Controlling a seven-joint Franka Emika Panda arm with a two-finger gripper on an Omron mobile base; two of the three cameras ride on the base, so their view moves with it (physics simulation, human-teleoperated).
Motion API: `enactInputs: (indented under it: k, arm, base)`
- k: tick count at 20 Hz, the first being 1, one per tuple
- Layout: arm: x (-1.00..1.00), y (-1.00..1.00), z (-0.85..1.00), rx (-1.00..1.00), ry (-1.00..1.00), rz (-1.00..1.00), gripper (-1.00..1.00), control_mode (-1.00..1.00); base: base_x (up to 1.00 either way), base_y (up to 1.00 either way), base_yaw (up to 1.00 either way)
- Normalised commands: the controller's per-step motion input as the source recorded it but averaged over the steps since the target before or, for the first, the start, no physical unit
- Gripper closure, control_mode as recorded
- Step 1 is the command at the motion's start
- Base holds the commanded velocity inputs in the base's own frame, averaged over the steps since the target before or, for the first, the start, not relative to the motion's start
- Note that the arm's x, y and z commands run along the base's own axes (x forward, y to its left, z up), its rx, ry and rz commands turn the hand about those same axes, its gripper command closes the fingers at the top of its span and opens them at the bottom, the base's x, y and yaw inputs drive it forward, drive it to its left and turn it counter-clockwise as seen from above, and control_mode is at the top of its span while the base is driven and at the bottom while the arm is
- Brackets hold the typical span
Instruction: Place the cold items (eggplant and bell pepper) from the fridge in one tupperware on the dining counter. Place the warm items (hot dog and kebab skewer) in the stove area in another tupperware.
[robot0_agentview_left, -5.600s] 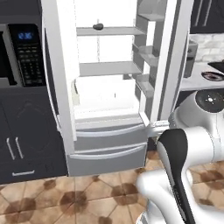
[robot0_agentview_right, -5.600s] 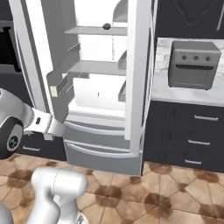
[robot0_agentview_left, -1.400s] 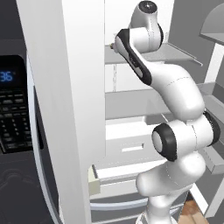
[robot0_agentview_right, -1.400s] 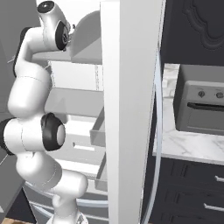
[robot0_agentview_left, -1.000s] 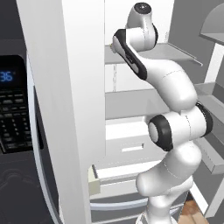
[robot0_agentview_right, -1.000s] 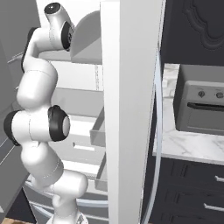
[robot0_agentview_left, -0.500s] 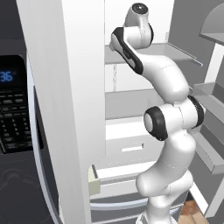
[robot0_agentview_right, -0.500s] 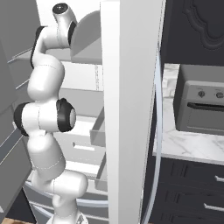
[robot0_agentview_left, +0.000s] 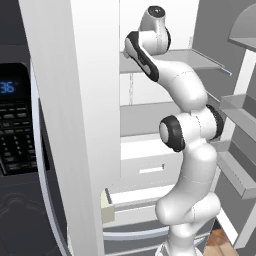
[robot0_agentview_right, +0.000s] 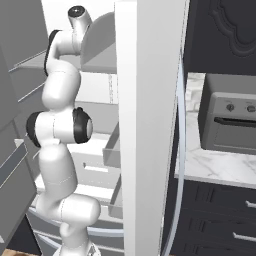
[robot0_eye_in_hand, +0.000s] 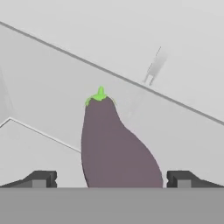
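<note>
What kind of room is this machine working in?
A home kitchen, by the look of it, though computer-drawn. The arm reaches into an open fridge where an eggplant lies on a shelf, a microwave sits to the left, and a toaster oven stands on a marble counter.

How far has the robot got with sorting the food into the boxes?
It looks early on. Done: the fridge door stands open and the arm reaches up to a shelf inside. In hand: the open gripper has its fingertips on either side of the eggplant, not yet closed on it. Left, as far as these views tell: gripping and carrying it out, then the other items.
</note>
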Motion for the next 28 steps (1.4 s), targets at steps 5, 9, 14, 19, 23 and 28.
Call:
enactInputs:
  k: [5, 9, 14, 19, 23, 28]
  arm:
    - [0.22, 0.00, -0.14, -0.02, 0.03, 0.05, -1.00, -1.00]
    - [0.14, 0.00, -0.13, 0.00, 0.01, 0.06, -1.00, -1.00]
    - [0.11, 0.00, -0.23, -0.03, 0.10, 0.02, 1.00, -1.00]
    - [-0.06, 0.00, -0.23, -0.03, 0.04, 0.00, 1.00, -1.00]
    - [-0.28, 0.03, -0.15, 0.00, -0.06, 0.00, 1.00, -1.00]
    - [-0.35, 0.10, -0.20, 0.00, -0.16, 0.01, 1.00, -1.00]
  base:
    - [0.00, 0.00, 0.00]
    - [0.00, 0.00, 0.00]
    - [0.00, 0.00, 0.00]
    - [0.00, 0.00, 0.00]
    - [0.00, 0.00, 0.00]
    - [0.00, 0.00, 0.00]
